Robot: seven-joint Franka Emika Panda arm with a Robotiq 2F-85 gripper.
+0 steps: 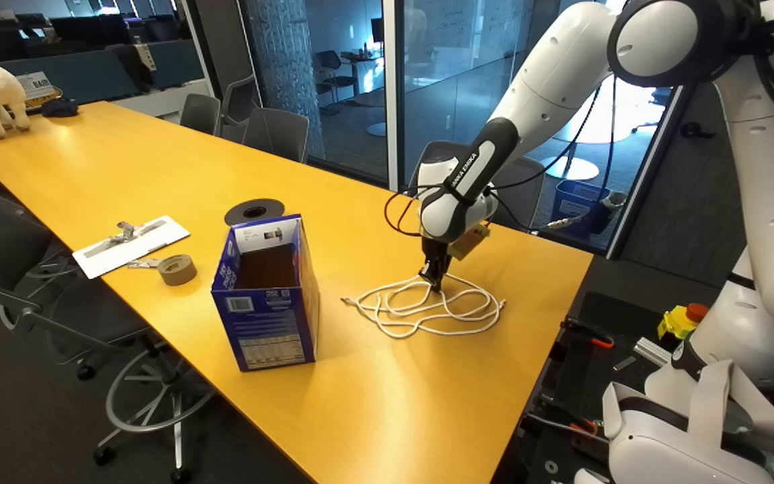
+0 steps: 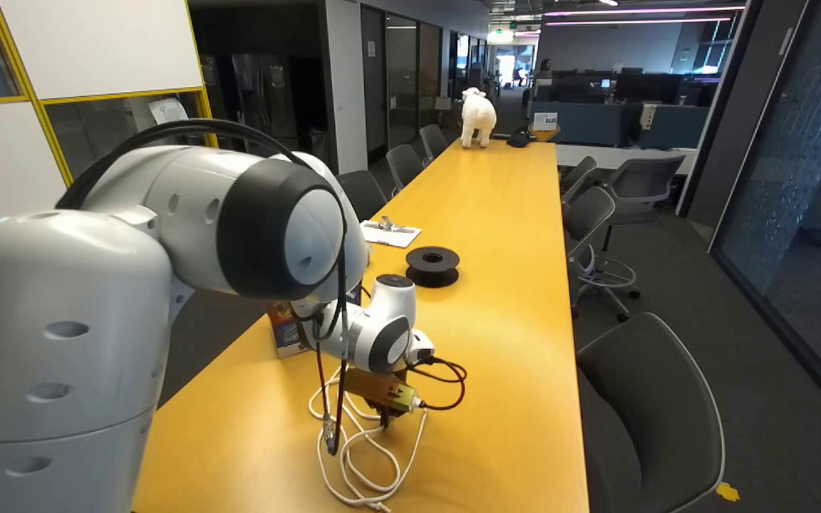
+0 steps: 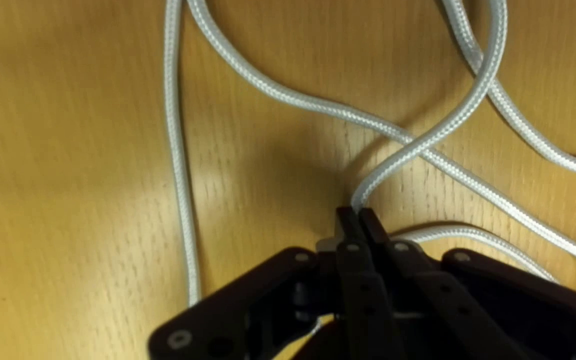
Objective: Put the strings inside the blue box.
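The strings [image 1: 399,335] are a loose tangle of white cord lying in loops on the yellow table. They also show in an exterior view [image 2: 391,487] and in the wrist view [image 3: 420,144]. The blue box [image 1: 269,329] stands upright with its top open and its brown inside showing. In an exterior view [image 2: 288,333] the arm hides most of it. My gripper [image 1: 435,288] points down into the tangle, low over the table, to the side of the box. It also shows in an exterior view [image 2: 384,420]. In the wrist view its fingertips [image 3: 359,214] are closed on one strand.
A black spool [image 1: 254,211] lies behind the box. A tape roll [image 1: 177,269] and a white clipboard [image 1: 132,245] lie beyond it by the table edge. Chairs [image 2: 646,420] stand along the table [image 1: 373,417]. Cables [image 2: 446,385] hang from the wrist.
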